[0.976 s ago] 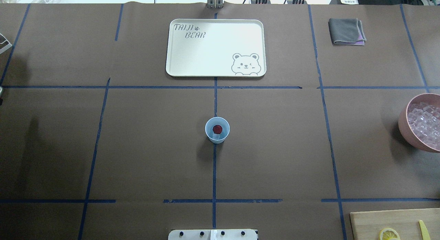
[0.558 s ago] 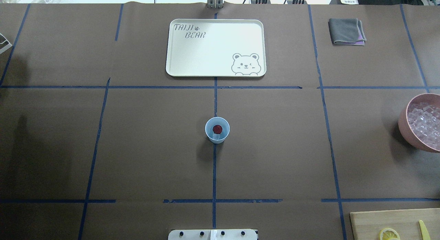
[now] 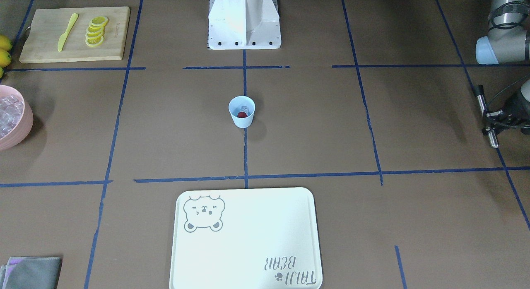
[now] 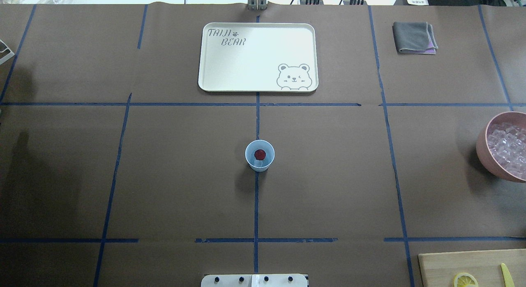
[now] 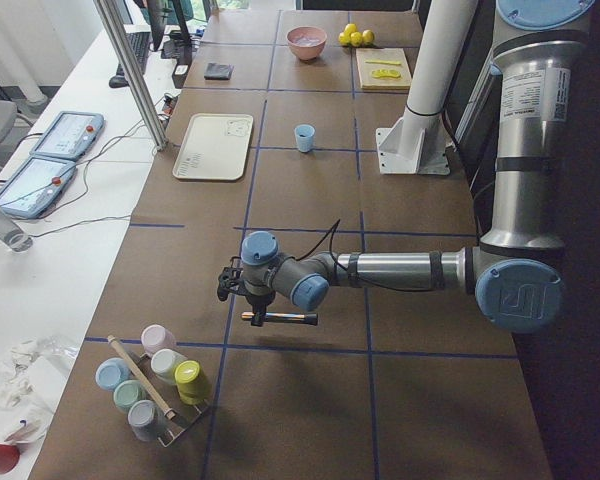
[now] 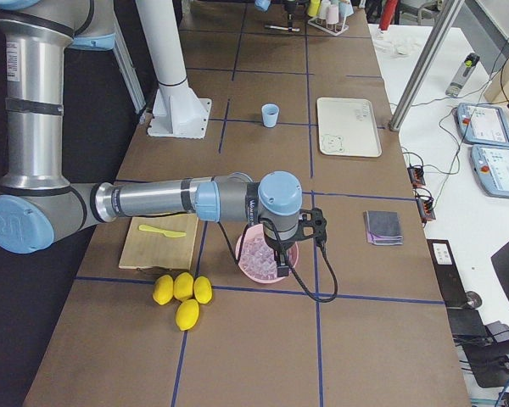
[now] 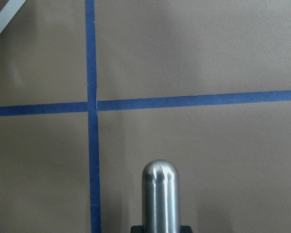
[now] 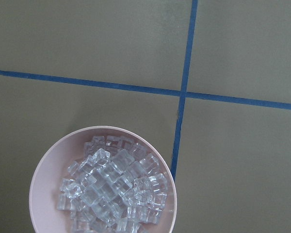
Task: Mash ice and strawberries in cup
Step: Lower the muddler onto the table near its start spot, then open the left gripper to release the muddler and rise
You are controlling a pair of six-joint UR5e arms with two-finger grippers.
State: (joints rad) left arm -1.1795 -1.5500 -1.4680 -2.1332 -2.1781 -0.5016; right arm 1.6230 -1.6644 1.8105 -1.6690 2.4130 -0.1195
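The pale-blue cup (image 4: 259,156) stands upright at the table's middle, also in the front view (image 3: 242,117). In it lie the red strawberry (image 4: 259,154) and one clear ice cube (image 3: 245,110). More ice (image 8: 111,189) fills a pink bowl (image 8: 41,174) at the table's right edge (image 4: 481,149). My left gripper (image 3: 492,120) is far off to the cup's left, shut on a metal rod (image 3: 483,104) held level above the table; the rod's rounded end shows in the left wrist view (image 7: 160,194). My right gripper (image 6: 282,254) hangs over the pink bowl; I cannot tell if it is open.
A white bear tray (image 4: 258,56) lies beyond the cup. A grey cloth (image 4: 414,38) is at the far right. A cutting board (image 3: 74,34) holds lemon slices (image 3: 96,30) and a yellow knife (image 3: 67,31). A rack of pastel cups (image 5: 155,385) stands past my left gripper.
A bit of my left arm at the overhead view's left edge has almost gone out of view, and its shadow has shifted toward the robot. The cup and its contents have not moved.
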